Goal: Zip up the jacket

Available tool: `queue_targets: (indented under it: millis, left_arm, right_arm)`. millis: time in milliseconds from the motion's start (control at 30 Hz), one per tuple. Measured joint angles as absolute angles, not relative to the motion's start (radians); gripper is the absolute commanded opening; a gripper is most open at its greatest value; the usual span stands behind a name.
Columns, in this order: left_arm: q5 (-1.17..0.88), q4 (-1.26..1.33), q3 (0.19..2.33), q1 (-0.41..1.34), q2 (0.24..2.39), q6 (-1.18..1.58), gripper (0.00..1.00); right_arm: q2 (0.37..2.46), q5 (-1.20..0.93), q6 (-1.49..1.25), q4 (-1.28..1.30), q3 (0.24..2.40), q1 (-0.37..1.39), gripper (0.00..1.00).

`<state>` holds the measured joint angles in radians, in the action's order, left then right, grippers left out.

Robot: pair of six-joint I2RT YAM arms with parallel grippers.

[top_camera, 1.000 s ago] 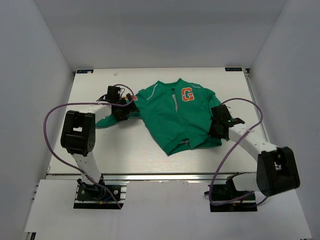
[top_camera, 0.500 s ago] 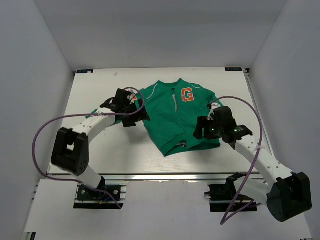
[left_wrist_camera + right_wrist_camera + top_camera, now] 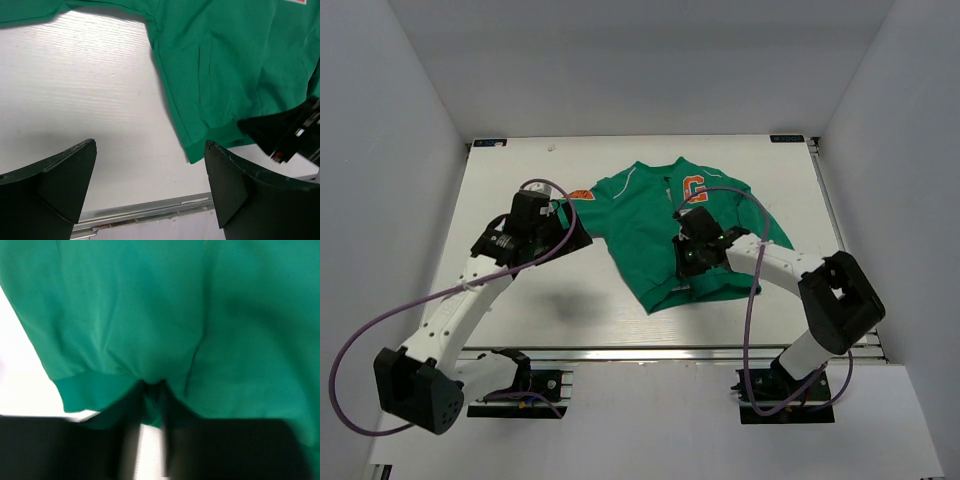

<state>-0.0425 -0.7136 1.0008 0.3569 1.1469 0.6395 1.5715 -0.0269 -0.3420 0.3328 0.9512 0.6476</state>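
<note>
The green jacket (image 3: pixel 640 230) lies flat on the white table (image 3: pixel 520 310), collar far, hem near. Its orange chest letter is partly behind a purple cable. My left gripper (image 3: pixel 560 235) hangs above the table just left of the jacket. In the left wrist view it (image 3: pixel 150 145) is open wide and empty, with the jacket's (image 3: pixel 225 65) hem corner ahead. My right gripper (image 3: pixel 688 262) is on the lower front by the zip. In the blurred right wrist view it (image 3: pixel 152 390) looks pinched on bunched fabric at the jacket's (image 3: pixel 125 305) hem.
Grey walls enclose the table on three sides. The metal rail (image 3: pixel 150 212) runs along the near edge. Purple cables (image 3: pixel 380 330) loop from both arms. The right arm's black wrist (image 3: pixel 285 135) shows at the right of the left wrist view.
My right gripper moved left from the jacket's right hem to the middle by the zip. My left gripper left the jacket's left sleeve and rose toward the near side.
</note>
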Motion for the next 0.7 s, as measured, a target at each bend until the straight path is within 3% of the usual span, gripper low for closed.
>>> queue_targets:
  millis: [67, 333, 367, 400, 500, 700]
  left_arm:
    - [-0.009, -0.738, 1.001, 0.357, 1.103, 0.644, 0.98]
    - [0.060, -0.793, 1.002, 0.357, 1.032, 0.656, 0.98]
    - [0.066, -0.800, 1.002, 0.357, 1.032, 0.656, 0.98]
    - [0.070, -0.809, 1.003, 0.357, 1.032, 0.656, 0.98]
    - [0.080, -0.833, 1.011, 0.357, 1.032, 0.656, 0.98]
    - [0.088, -0.871, 1.016, 0.357, 1.037, 0.654, 0.98]
  right_arm:
    - [1.577, 0.004, -0.359, 0.342, 0.955, 0.702, 0.01]
    - [1.584, 0.098, -0.432, 0.379, 1.089, 1.026, 0.02]
    - [1.601, 0.101, -0.439, 0.389, 1.118, 1.066, 0.11]
    - [1.632, 0.101, -0.448, 0.393, 1.155, 1.099, 0.37]
    - [1.750, 0.078, -0.464, 0.384, 1.254, 1.162, 0.64]
    - [1.781, 0.089, -0.479, 0.394, 1.239, 1.173, 0.85]
